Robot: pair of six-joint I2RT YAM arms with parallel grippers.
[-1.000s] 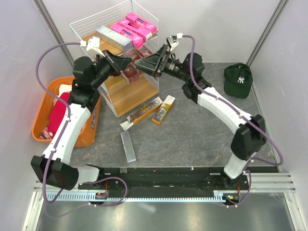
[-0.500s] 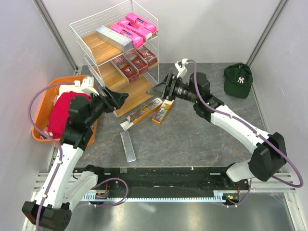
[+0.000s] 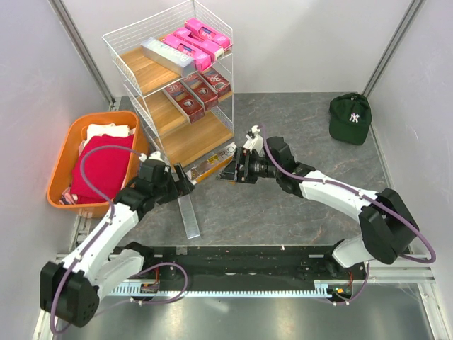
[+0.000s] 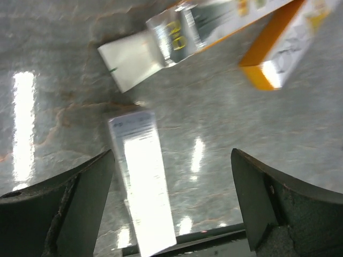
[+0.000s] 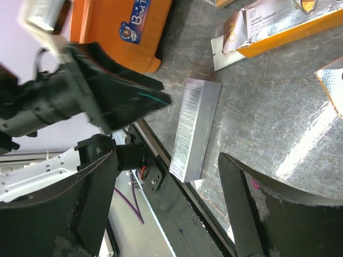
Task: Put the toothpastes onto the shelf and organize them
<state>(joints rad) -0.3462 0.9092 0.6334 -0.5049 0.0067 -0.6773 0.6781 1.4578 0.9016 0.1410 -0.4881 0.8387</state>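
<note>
The silver-grey flat cardboard toothpaste box [image 4: 142, 187] lies flat on the grey stone-patterned bench [image 4: 214, 123], directly ahead of the left end effector [image 4: 171, 155]. Its long axis runs straight away from the fingers, with one short end toward the arm bases and the other toward the shelf. In the left wrist view it sits between the two fingers, closer to the one on the left of that view, and touches neither. Its top face is glossy and glares white, and the right wrist view shows fine print along one long side. Just past its far end lies a gold, white and black toothpaste box [image 4: 209, 24], slanted crosswise to it, with a white end flap open toward the left end effector. Beside that lies an orange-sided toothpaste box [image 4: 278, 51], mostly hidden in the top view by the right end effector [image 3: 228, 175]. Both end effectors are spread wide and hold nothing, and the right one faces the left across the silver-grey box. Beyond both stands the white wire-frame shelf with light wooden boards [image 3: 138, 71]. Its top board carries hot pink toothpaste boxes [image 3: 199, 39] and a second silver-grey box [image 3: 166, 55], and its middle board carries dark red toothpaste boxes [image 3: 198, 88], all lying flat.
</note>
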